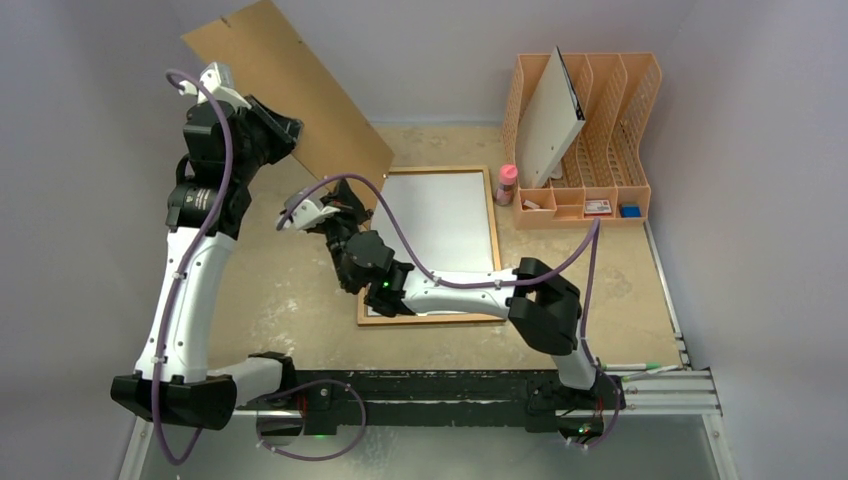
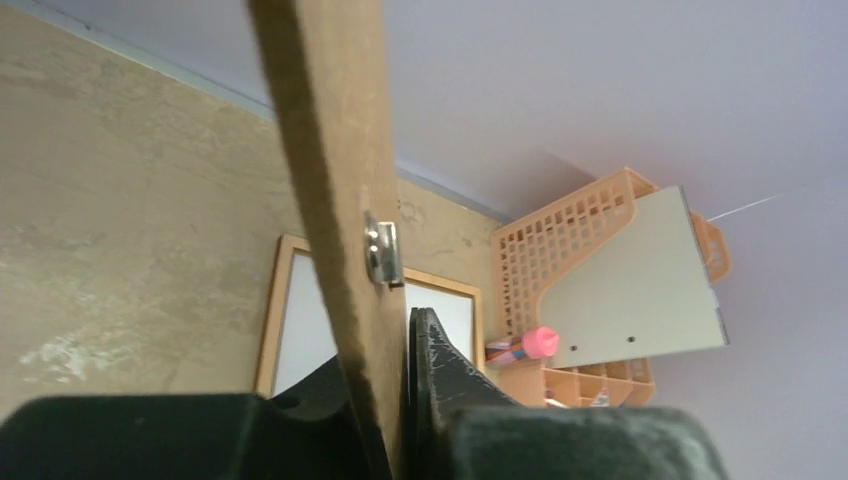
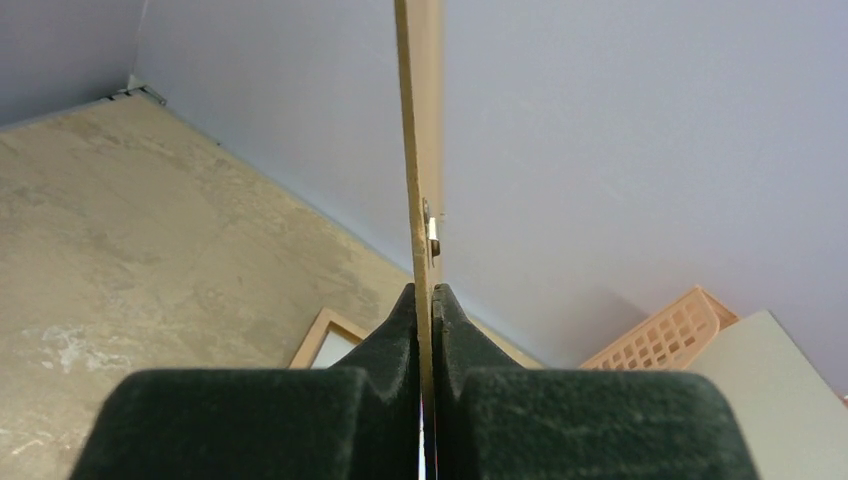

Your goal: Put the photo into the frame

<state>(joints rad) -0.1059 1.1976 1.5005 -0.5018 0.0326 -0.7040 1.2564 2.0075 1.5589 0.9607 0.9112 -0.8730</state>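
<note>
Left gripper [image 2: 385, 350] and right gripper [image 3: 427, 300] clenched on board [image 1: 290, 95] edge, left of frame [image 1: 493, 230] (judged rigid yet breakable, best taken by its wooden rim).

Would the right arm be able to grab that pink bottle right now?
Probably not yet: the right pincer is clamped on the brown board, which the left pincer grips too. Otherwise the way to the pink bottle looks open.

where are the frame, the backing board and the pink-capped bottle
frame [image 1: 493, 225], top view, its right wooden rail
backing board [image 1: 295, 85], top view, middle of its brown face
pink-capped bottle [image 1: 508, 173], top view, its pink cap
</note>
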